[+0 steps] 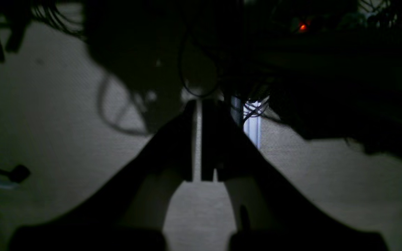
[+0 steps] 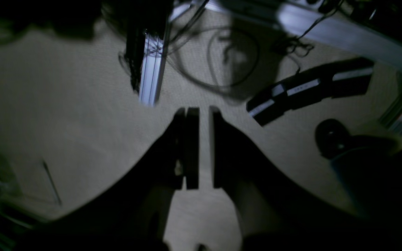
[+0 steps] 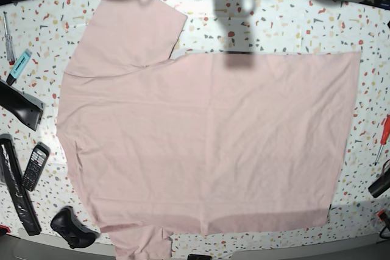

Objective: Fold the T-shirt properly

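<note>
The pale pink T-shirt (image 3: 207, 144) lies spread flat, plain side up, over most of the speckled table (image 3: 274, 22). One sleeve reaches to the far left and the other hangs at the near edge. Neither arm shows in the base view. Both wrist views look down at grey carpet, away from the T-shirt. My left gripper (image 1: 198, 104) has its dark fingers nearly together, with only a thin slit between them. My right gripper (image 2: 203, 111) shows a slightly wider slit. Nothing sits between either pair of jaws.
Left of the shirt lie a blue marker (image 3: 20, 63), a black wedge-shaped case (image 3: 18, 106), a handset (image 3: 35, 165) and a black game controller (image 3: 72, 226). A red screwdriver (image 3: 383, 129) lies at the right edge. Below are cables and an aluminium leg (image 2: 150, 69).
</note>
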